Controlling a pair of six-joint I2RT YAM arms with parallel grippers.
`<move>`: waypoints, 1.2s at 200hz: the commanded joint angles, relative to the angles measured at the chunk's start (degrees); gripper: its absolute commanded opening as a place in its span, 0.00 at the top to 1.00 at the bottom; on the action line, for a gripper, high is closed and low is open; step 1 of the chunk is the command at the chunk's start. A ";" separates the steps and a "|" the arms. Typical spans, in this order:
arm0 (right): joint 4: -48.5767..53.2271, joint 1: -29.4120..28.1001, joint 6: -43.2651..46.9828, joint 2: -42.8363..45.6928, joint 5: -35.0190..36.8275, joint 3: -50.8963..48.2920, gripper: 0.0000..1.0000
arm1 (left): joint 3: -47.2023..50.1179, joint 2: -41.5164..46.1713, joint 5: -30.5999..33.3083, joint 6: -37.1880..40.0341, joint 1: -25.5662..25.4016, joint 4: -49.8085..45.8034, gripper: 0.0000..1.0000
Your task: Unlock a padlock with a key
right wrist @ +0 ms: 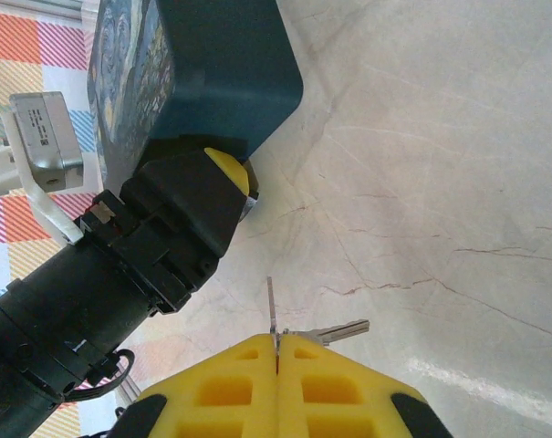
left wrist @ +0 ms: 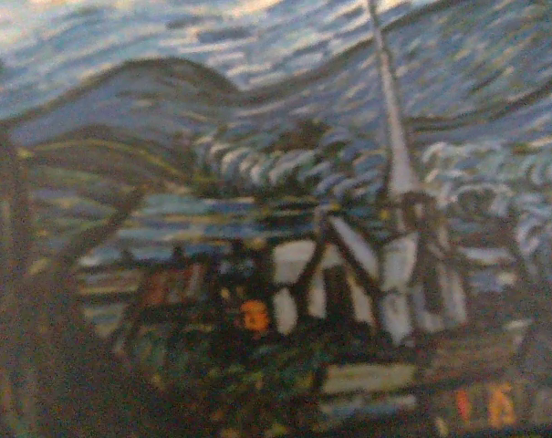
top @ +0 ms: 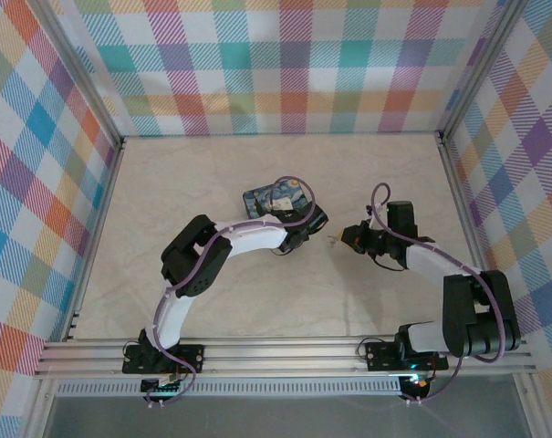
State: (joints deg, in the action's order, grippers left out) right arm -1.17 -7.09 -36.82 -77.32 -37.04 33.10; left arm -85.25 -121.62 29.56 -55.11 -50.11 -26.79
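**Key picked up, padlock not yet entered; insertion and the turn are left to do.**

The right gripper (right wrist: 277,339) has its yellow pads pressed together, pinching the key (right wrist: 335,332) by its head. The blade sticks out straight ahead with its long axis roughly upright in the wrist view, and its tip points toward the padlock's side. The padlock sits just beside the blue tin (right wrist: 223,64), half hidden behind a black finger of the left gripper (top: 308,222); I cannot tell whether those jaws clamp it. The keyhole is not visible. My judgement is that the blade needs re-aiming.

The left arm (top: 255,240) and right arm (top: 435,265) have white links, black joints and looping purple cables (top: 372,199); the right gripper (right wrist: 277,342) has pocketed yellow fingers (right wrist: 225,391).
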 commanded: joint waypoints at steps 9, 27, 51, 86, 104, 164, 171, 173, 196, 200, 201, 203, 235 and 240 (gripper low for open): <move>1.00 -0.21 0.78 0.70 -2.05 0.08 1.00 | 1.17 1.78 0.43 0.04 0.71 1.37 0.70; 1.00 -0.46 0.69 1.41 -2.03 -0.48 1.00 | 0.76 2.17 0.07 -0.06 0.93 0.93 0.74; 0.41 -0.93 0.14 1.89 -2.25 -1.16 1.00 | 0.38 3.32 -2.60 -1.50 1.75 -0.07 0.81; -1.51 -4.33 -0.82 2.65 -3.71 -1.40 1.00 | -0.91 6.60 -11.94 -2.07 4.00 -0.70 0.85; -4.80 -6.66 -1.77 3.53 -5.38 -1.99 1.00 | -4.02 7.16 -19.83 -1.60 5.82 -3.19 0.86; -20.73 -8.78 -9.15 5.14 -3.81 -5.10 1.00 | -7.15 9.16 -43.71 -6.16 13.02 -6.73 0.90; -22.66 -9.62 -8.68 5.00 -3.85 -5.12 1.00 | -7.65 9.51 -45.36 -6.56 13.39 -7.23 0.90; -23.11 -9.94 -8.57 4.88 -3.79 -5.14 1.00 | -7.78 9.59 -45.95 -6.75 13.55 -7.34 0.90; -31.02 -11.80 -9.95 2.69 -2.11 -6.17 1.00 | -7.40 10.76 -52.62 -10.75 15.14 -5.31 0.93; -32.07 -11.79 -10.47 2.05 -2.00 -6.23 1.00 | -7.24 10.94 -53.73 -11.53 15.41 -4.82 0.93; -32.55 -11.80 -10.60 1.89 -1.99 -6.26 1.00 | -7.13 11.00 -53.86 -11.74 15.45 -4.75 0.93; -33.41 -11.80 -10.85 1.68 -2.03 -6.35 1.00 | -7.06 11.13 -54.36 -12.03 15.54 -4.54 0.93; -41.90 -12.19 -13.59 -1.25 -0.85 -6.07 1.00 | -5.98 13.34 -57.71 -14.82 16.77 -3.48 0.93; -41.39 -12.24 -12.77 -1.05 -0.34 -5.90 1.00 | -5.89 13.74 -58.01 -14.93 16.99 -3.47 0.93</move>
State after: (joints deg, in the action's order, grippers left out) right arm -33.89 -18.90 -48.29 -77.76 -39.00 27.42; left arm -91.00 -112.81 -21.89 -66.70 -34.02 -32.18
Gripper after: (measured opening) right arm 0.045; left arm 0.302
